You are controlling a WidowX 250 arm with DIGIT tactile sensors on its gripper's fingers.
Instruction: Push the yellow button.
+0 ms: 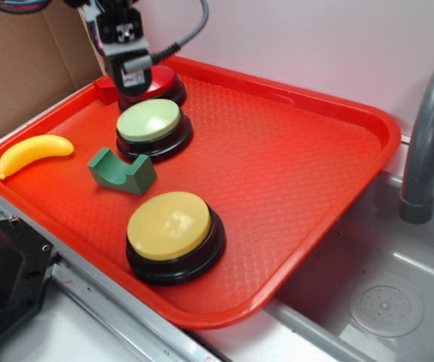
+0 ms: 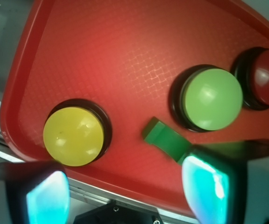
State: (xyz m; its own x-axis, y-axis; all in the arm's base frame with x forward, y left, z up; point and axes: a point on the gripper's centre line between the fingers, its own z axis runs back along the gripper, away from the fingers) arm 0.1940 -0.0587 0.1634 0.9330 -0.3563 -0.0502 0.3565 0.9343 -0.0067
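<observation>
My pincer [image 1: 136, 72], fingers apart and empty, hangs high above the tray near the green block, so the yellow button [image 1: 173, 228] near the front edge remains unpressed, everything left.

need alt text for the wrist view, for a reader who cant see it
Looking down from the gripper, whose two blurred fingertips frame the bottom edge with a wide gap between them, a red tray holds three round buttons on black bases: the yellow button at left, a green button and a red button at right. A green block lies between yellow and green.
</observation>
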